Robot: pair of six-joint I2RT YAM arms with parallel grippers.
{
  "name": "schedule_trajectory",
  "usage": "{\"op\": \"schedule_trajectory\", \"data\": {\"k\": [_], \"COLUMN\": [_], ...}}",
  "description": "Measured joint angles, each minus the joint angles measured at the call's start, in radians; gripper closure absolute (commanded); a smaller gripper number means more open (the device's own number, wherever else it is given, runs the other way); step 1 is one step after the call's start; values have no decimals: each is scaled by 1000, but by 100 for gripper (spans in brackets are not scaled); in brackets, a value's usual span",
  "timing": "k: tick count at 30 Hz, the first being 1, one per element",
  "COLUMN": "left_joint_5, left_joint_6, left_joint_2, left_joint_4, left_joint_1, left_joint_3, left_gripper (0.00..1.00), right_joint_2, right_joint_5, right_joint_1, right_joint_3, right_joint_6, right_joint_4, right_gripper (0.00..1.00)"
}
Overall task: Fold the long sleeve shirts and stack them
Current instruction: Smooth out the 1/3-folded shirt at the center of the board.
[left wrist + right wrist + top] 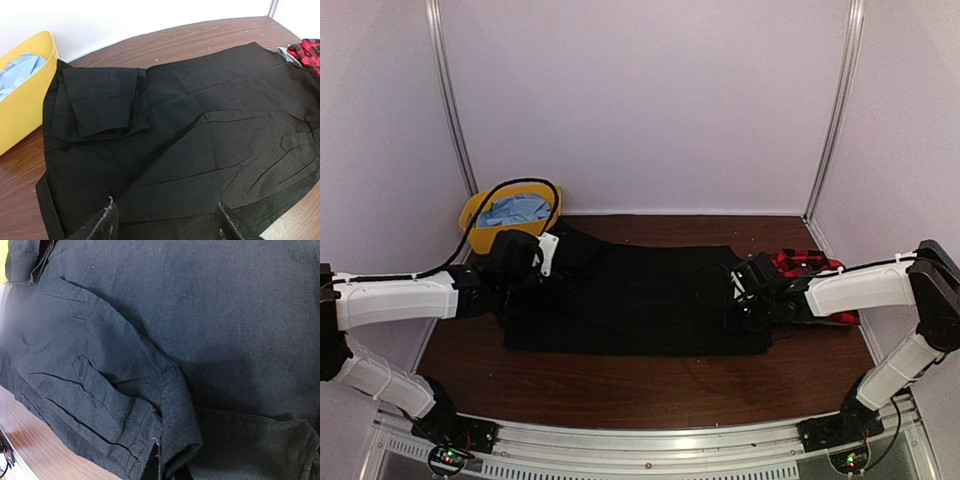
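While left gripper [165,203] hovers spread over black shirt [200,125], right gripper [162,471] pinches its sleeve

Soft, even light fills the top external view; the white walls [640,100] toward 12 o'clock look bright with a faint violet cast, while the black shirt [650,300] is a dark mass with its creases barely legible. The left wrist view is sharp and well lit: the wall at 12 o'clock is blown out, and the far edge of the table [620,390] bows with wide-angle distortion. The right wrist view is dim and bluish, hazy and blurred at 9 o'clock, with a deep shadow under the raised fold toward 4 o'clock and a pale sheen on the wood at 7 o'clock.
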Motion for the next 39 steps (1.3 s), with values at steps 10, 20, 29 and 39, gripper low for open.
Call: {"op": "schedule_trajectory", "data": {"k": [10, 20, 29, 39], "left_joint_5": [-27, -32, -31, -19], "left_joint_6": [0, 0, 0, 0], "left_joint_2": [1, 4, 17, 22], "left_joint_4": [-24, -28, -28, -27], "left_joint_1": [5, 5, 5, 5], "left_joint_3": [-16, -18, -20, -37], "left_gripper": [32, 32, 32, 31], "right_joint_2": [-34, -34, 3, 52], "right_joint_5": [-26, -69, -119, -132], "right_joint_1": [-29, -96, -152, -164], "right_joint_3": [-2, -2, 8, 39], "right_joint_6": [-31, -114, -202, -252], "right_joint_4": [-39, -100, -130, -150], "right_gripper": [96, 95, 92, 92]}}
